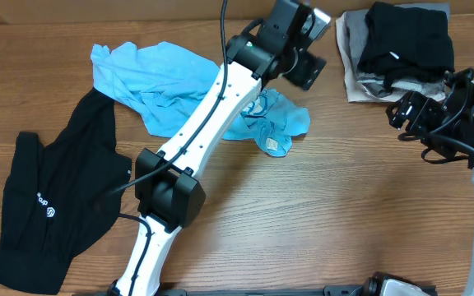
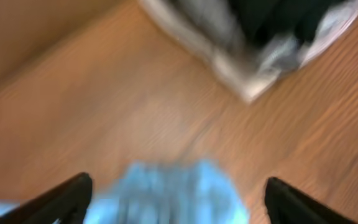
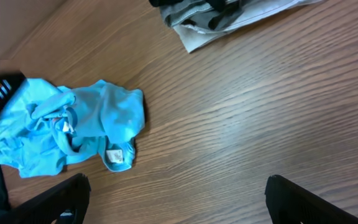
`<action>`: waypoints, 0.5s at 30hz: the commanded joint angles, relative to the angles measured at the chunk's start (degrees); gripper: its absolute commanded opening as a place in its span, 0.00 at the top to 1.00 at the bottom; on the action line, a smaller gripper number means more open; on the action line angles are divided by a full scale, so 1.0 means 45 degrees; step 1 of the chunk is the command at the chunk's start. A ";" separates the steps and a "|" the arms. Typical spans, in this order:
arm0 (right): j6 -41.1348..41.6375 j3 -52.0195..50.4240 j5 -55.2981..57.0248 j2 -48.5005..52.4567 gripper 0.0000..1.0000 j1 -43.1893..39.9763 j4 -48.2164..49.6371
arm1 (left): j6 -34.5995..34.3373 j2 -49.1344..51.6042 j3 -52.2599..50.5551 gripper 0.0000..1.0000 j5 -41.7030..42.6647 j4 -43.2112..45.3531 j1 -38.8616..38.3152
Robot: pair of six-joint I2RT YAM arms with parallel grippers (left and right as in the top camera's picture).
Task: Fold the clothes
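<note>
Now, the left gripper (image 2: 178, 185) hangs wide and empty high above the crumpled light blue T-shirt (image 1: 151, 78). Best to pinch one edge below and spread it flat.

No text could be read with certainty. On the black long-sleeved top (image 1: 64, 189), lying toward 8 o'clock on the table (image 1: 327, 214) in the overhead view, a small white logo (image 1: 46, 207) showed a few letters beside a round emblem, too small to make out. In the right wrist view, the crumpled light blue T-shirt (image 3: 98, 118) carried a pale neck label (image 3: 114, 155) at its 5 o'clock edge, with illegible print. Scraps of red-orange and white lettering (image 3: 64, 124) showed among its folds, unreadable.
</note>
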 commanded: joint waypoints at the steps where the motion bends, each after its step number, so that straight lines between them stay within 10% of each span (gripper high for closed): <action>1: -0.0189 0.0277 -0.0209 -0.0078 0.07 0.0175 0.0107 | -0.0083 -0.1486 0.0170 0.05 -0.0879 -0.2501 0.1093; 8: -0.0185 0.0272 -0.0214 -0.0029 0.06 0.0753 0.0486 | -0.0423 -0.1598 0.0112 0.00 -0.0991 -0.7713 0.4143; 15: -0.0185 0.0272 -0.0214 0.0325 0.06 0.1258 0.0583 | -0.0636 -0.1540 -0.0797 0.00 -0.0539 -0.7752 0.7611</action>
